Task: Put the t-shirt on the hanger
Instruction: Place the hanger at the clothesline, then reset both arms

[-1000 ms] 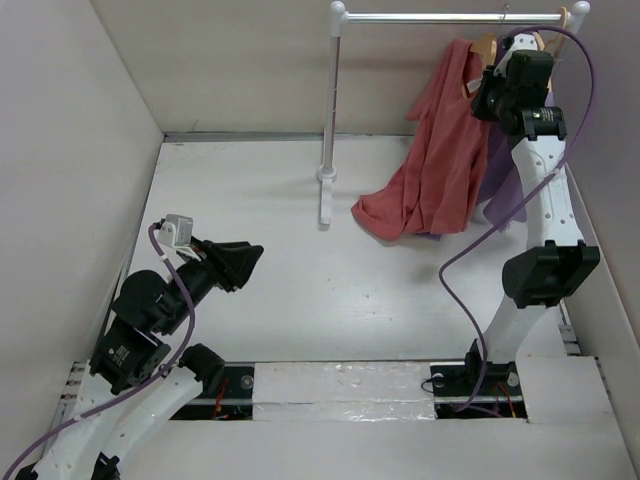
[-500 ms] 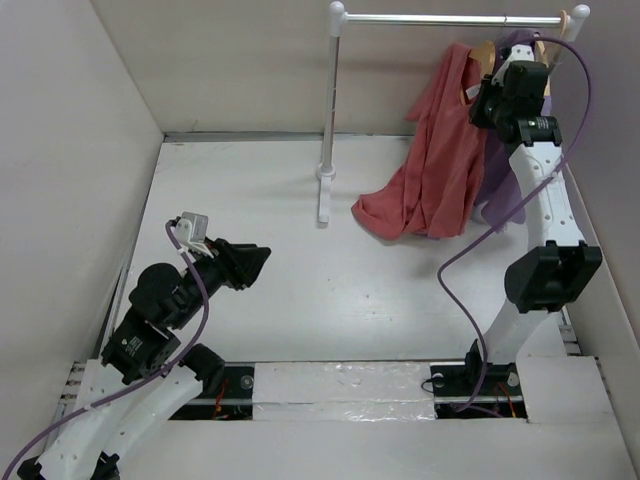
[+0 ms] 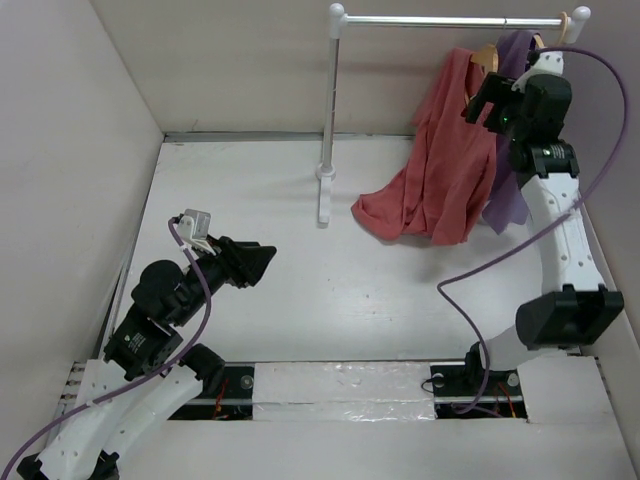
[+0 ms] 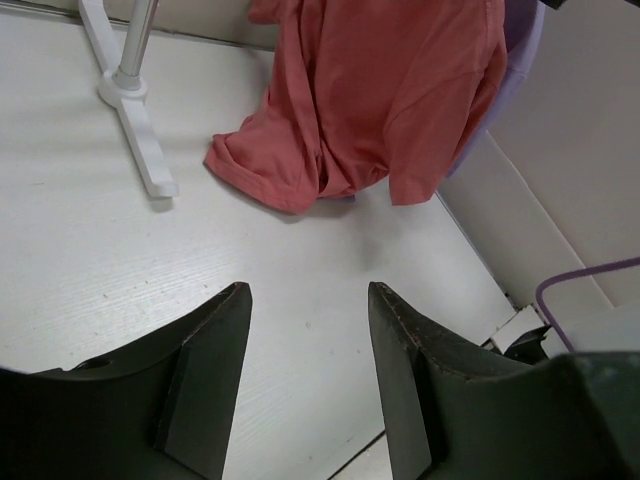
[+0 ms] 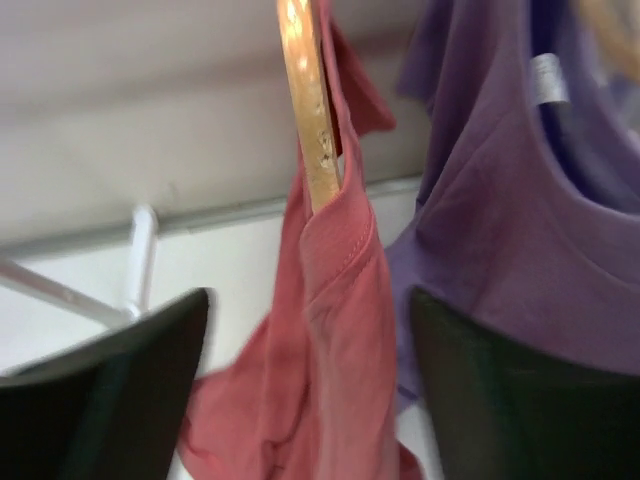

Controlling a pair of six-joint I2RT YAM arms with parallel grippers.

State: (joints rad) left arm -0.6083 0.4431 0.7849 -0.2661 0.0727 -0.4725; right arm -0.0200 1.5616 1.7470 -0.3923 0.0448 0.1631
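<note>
The right end effector (image 3: 484, 95) is raised to the top right, near the rail (image 3: 450, 18), with its fingers spread wide and nothing between them. In the right wrist view the hanger (image 5: 305, 110) and the t-shirt (image 5: 340, 330) sit ahead of the spread fingers, roughly on their centre line and apart from both. The hanger's visible wooden arm runs steeply up and down in that view, and its lower end slips under a hemmed edge of the t-shirt; whether that edge is neck or sleeve cannot be told. The purple t-shirt (image 5: 520, 200) hangs just beside it, on the right.

From above, the hanger (image 3: 485, 52) is up at the rail and the t-shirt (image 3: 440, 160) hangs from it. The cloth's long axis runs down and to the left, and its lower end lies bunched on the surface (image 3: 300, 200) near the rack's foot (image 3: 325, 200).

The left end effector (image 3: 262, 258) is raised over the surface on the left, well apart from the t-shirt. Its fingers are spread and empty and point toward the t-shirt's bunched end (image 4: 290, 170).
</note>
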